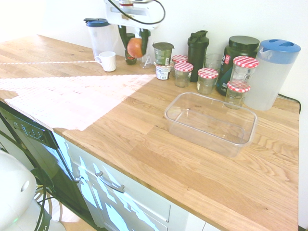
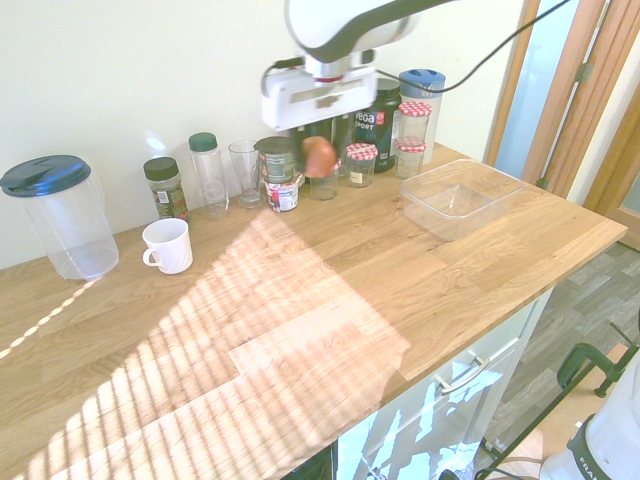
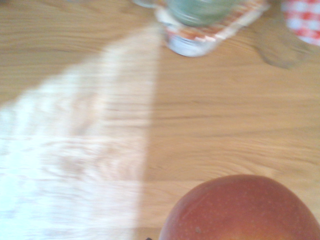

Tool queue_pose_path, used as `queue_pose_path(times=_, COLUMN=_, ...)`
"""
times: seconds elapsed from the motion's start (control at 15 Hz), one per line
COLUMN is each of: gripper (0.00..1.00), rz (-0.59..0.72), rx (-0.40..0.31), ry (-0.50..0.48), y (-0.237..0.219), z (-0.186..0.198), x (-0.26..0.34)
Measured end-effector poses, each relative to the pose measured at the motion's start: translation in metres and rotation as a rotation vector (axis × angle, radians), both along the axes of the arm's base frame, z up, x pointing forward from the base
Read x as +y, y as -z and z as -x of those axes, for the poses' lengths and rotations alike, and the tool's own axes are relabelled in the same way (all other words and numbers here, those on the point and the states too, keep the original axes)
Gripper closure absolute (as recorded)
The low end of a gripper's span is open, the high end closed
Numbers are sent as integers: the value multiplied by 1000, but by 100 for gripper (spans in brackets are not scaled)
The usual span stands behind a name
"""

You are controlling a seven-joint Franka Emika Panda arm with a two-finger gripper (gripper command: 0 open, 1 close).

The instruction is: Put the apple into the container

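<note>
The red-orange apple hangs above the counter, held between the dark fingers of my gripper, which is shut on it. From the other side the apple shows below the gripper, in front of the row of jars. In the wrist view the apple fills the lower right. The clear rectangular container sits empty on the wooden counter, well to the right of the apple; it also shows as the container near the counter's far end.
A white mug and a blue-lidded pitcher stand beside the gripper. Several checked-lid jars, dark bottles and a second pitcher line the wall behind the container. A small tub lies below the wrist.
</note>
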State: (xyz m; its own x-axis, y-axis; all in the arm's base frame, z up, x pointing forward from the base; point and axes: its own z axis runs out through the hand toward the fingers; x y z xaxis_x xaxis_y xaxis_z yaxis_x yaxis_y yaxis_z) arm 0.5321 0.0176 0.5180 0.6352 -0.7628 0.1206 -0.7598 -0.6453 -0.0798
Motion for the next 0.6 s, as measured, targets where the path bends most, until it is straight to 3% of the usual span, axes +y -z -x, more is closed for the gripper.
queue_pose_path(times=0.27, gripper=100, rz=-5, rx=-4, ry=140, y=29, z=40, x=-135)
queue_pose_path(times=0.6, gripper=100, rz=-5, rx=10, ry=263, y=57, z=62, x=-234)
